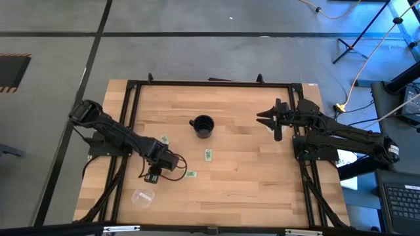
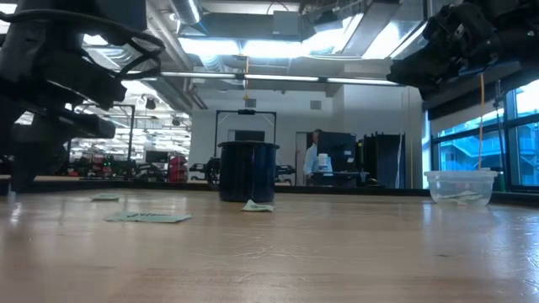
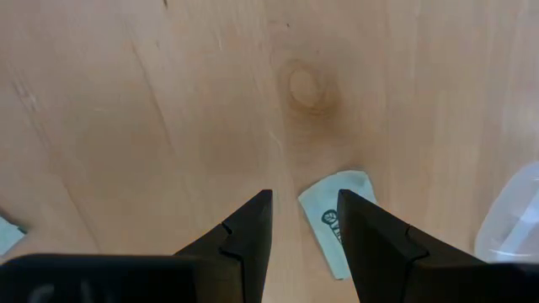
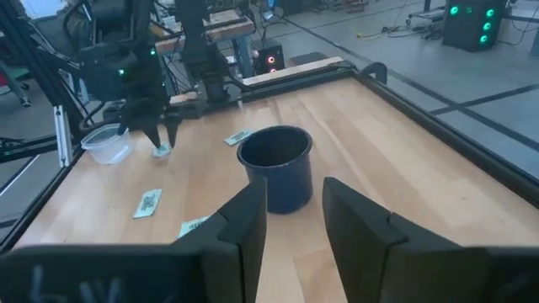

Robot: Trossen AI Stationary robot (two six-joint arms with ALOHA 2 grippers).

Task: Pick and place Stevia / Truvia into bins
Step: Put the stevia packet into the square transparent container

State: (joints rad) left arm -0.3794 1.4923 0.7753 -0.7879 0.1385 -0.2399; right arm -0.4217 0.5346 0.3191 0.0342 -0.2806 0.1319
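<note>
Several pale green Stevia packets lie flat on the wooden table point(image 1: 249, 190): one point(image 1: 165, 139) by the left arm, one point(image 1: 209, 155) at mid-table, one point(image 1: 190, 174) right of my left gripper. My left gripper point(image 1: 152, 176) point(image 3: 303, 220) points straight down, open, just above another packet point(image 3: 330, 217), which lies partly under one finger point(image 3: 370, 240). A clear round bin point(image 1: 142, 196) point(image 4: 105, 143) stands near the table's front left. My right gripper point(image 1: 269, 119) point(image 4: 293, 220) waits open and level at the far right, facing the black cup point(image 4: 276, 164).
The black cup point(image 1: 203, 126) point(image 2: 247, 171) stands upright at the table's far middle. A black frame point(image 1: 210, 83) runs along the table's edges. The bin's rim point(image 3: 514, 219) shows close beside my left gripper. Bare wood lies along the near middle and near right parts.
</note>
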